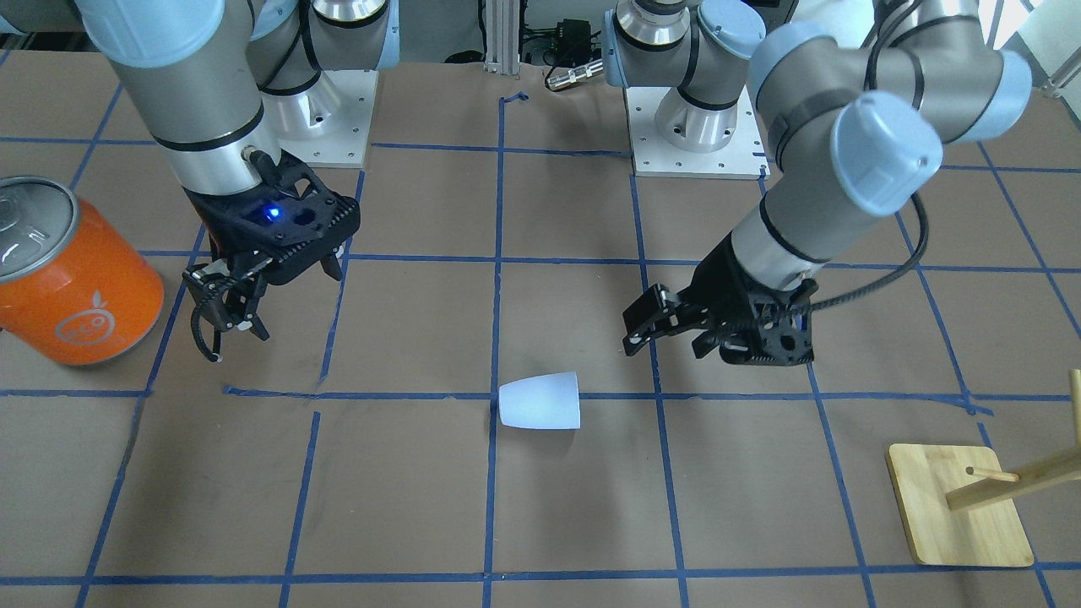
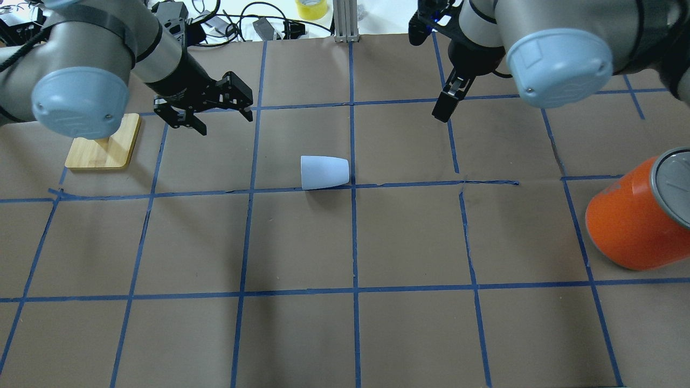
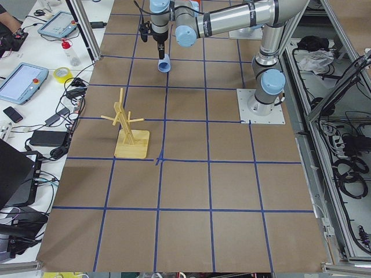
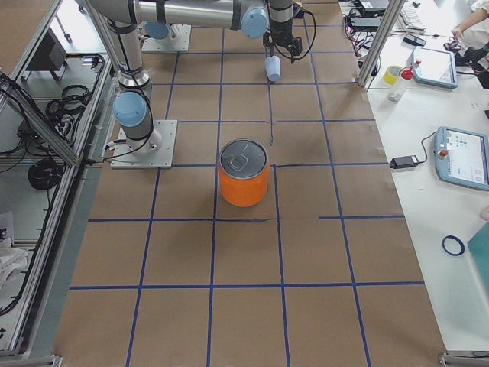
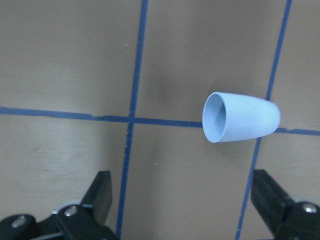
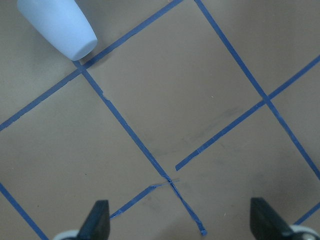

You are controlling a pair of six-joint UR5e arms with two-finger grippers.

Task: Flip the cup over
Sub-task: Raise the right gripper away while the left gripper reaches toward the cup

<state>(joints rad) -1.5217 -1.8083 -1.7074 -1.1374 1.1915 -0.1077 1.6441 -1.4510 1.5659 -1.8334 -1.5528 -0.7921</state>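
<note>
The orange can point(image 1: 84, 287) bears an unreadable white emblem.

One cup point(image 1: 539, 401), one orange can point(image 1: 72, 279), one wooden peg stand point(image 1: 958, 507), two hands: left hand point(image 5: 182, 200), right hand point(image 6: 181, 222).

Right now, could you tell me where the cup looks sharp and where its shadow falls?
Left wrist view: cup sharp, left claw blurred at the bottom edge; overhead view: soft shadow just below the cup; side views: cup tiny.

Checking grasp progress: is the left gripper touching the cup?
Apart. The overhead view shows bare table between the open left gripper and the cup.
</note>
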